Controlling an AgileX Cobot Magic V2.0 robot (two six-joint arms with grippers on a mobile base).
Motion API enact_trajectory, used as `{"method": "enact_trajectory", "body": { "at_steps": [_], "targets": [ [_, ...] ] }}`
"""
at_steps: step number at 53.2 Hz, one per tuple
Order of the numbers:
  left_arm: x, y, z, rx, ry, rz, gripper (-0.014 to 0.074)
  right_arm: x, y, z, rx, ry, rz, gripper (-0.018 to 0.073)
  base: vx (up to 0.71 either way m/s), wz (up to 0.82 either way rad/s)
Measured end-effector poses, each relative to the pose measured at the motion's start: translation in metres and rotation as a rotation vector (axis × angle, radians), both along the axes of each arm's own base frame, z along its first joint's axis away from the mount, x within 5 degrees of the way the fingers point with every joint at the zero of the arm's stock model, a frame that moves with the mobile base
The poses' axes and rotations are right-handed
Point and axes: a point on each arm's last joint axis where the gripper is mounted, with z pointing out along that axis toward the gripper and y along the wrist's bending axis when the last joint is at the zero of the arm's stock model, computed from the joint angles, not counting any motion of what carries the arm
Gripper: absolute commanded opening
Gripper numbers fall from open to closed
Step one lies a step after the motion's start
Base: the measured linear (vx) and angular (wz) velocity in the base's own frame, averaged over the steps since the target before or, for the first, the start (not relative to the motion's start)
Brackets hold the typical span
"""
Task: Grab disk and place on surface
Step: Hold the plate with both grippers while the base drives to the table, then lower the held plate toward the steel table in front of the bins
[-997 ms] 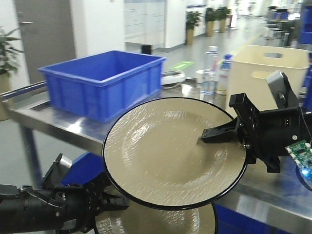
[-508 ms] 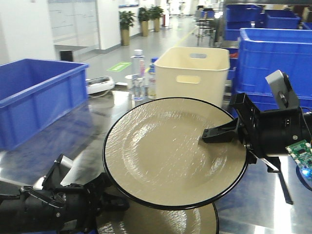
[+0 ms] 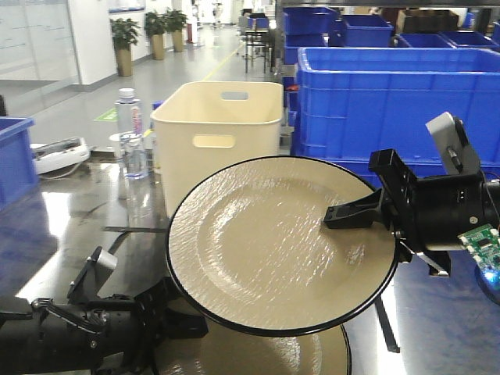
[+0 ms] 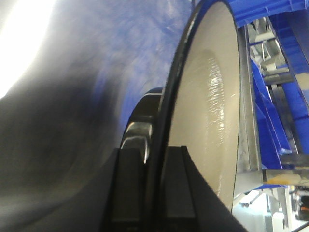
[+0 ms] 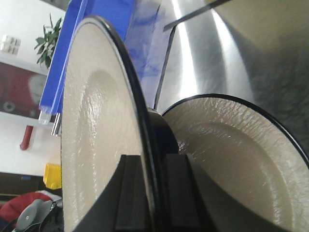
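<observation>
Two beige disks with black rims are in hand. The upper disk (image 3: 266, 250) hangs tilted in mid-air, and my right gripper (image 3: 344, 215) is shut on its right rim. In the right wrist view that rim (image 5: 96, 145) runs between the fingers, with the lower disk (image 5: 231, 154) beyond it. The lower disk (image 3: 258, 355) peeks out at the bottom edge, my left gripper (image 3: 183, 324) shut on its left rim. Seen from the left wrist, that disk (image 4: 207, 121) stands edge-on in the gripper (image 4: 154, 193). Below lies the glossy dark surface (image 3: 78, 234) with black tape lines (image 3: 387, 324).
A cream bin (image 3: 219, 133) stands at the back centre, with water bottles (image 3: 129, 109) to its left. Stacked blue bins (image 3: 375, 94) fill the back right. Part of another blue bin (image 3: 12, 156) shows at the far left edge.
The whole background has slid left: the big blue bin has mostly left the view, the cream bin moved to the centre and the blue stacks came further in. Both grippers and disks hold the same pose in the frame.
</observation>
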Motion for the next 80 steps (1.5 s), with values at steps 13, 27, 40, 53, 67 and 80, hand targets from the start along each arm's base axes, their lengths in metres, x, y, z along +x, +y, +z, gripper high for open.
{"method": "enact_trajectory", "body": {
  "at_steps": [13,27,40,53,67,80],
  "targets": [
    [0.0000,0.0000,0.0000,0.000,0.000,0.000,0.0001,0.0000,0.0000,0.0000,0.000,0.000,0.000,-0.0008,0.20,-0.21],
    [0.0000,0.0000,0.0000,0.000,0.000,0.000,0.0001,0.0000,0.0000,0.0000,0.000,0.000,0.000,-0.0008,0.18,-0.10],
    [0.0000,0.0000,0.0000,0.000,0.000,0.000,0.0001,0.0000,0.0000,0.0000,0.000,0.000,0.000,-0.0008,0.14,-0.05],
    [0.0000,0.0000,0.0000,0.000,0.000,0.000,0.0001,0.0000,0.0000,0.0000,0.000,0.000,0.000,-0.0008,0.08,-0.05],
    [0.0000,0.0000,0.0000,0.000,0.000,0.000,0.0001,0.0000,0.0000,0.0000,0.000,0.000,0.000,-0.0008,0.01,-0.02],
    [0.0000,0.0000,0.0000,0.000,0.000,0.000,0.0001,-0.0001,0.0000,0.0000,0.000,0.000,0.001,-0.0008,0.00,0.00]
  ]
}}
